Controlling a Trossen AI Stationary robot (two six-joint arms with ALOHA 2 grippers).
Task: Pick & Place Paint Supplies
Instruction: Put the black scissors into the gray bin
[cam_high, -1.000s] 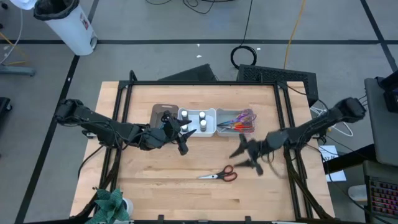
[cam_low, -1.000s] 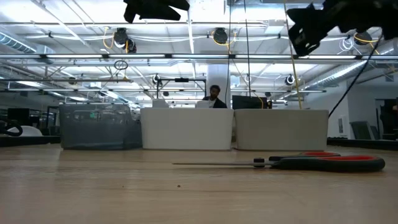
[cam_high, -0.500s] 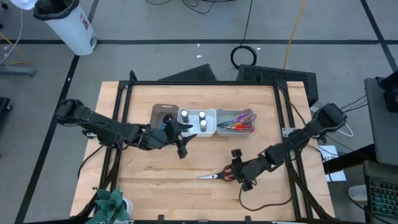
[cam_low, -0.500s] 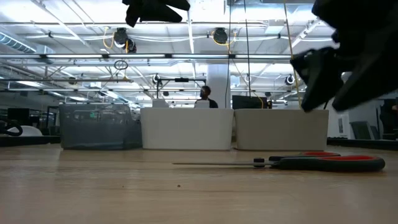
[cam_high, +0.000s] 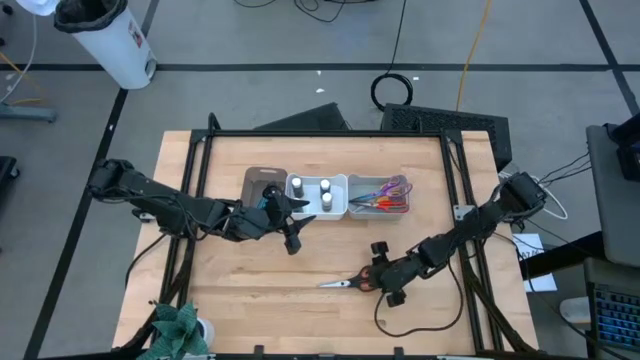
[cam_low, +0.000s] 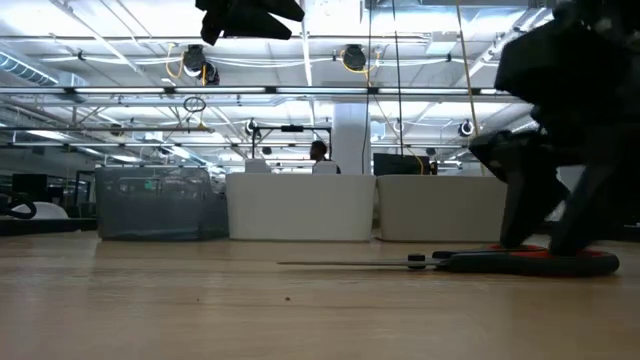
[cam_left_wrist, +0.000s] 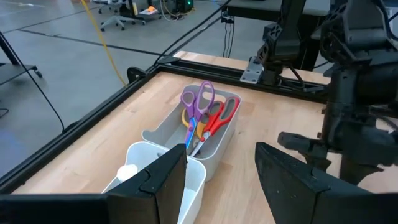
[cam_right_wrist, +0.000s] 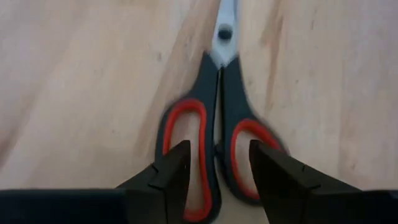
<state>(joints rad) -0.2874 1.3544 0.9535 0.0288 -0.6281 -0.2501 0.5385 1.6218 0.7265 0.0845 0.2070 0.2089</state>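
Right claw (cam_high: 379, 279) down at the worktop (cam_high: 240, 280), toward its front edge, right of centre. Fingers (cam_right_wrist: 168, 171) straddle the handles of the red-and-black scissors (cam_high: 350, 282), jaws part open, not yet clamped on them. Scissors lie flat on the wood, blades closed, tip pointing toward the left edge.

Left claw (cam_high: 291, 225) hangs above the worktop near the back, just in front of the white bin (cam_high: 316, 195); jaws part open, nothing between them.

Grey bin (cam_left_wrist: 211, 134) beside it holds purple, red and yellow scissors (cam_left_wrist: 200, 115).
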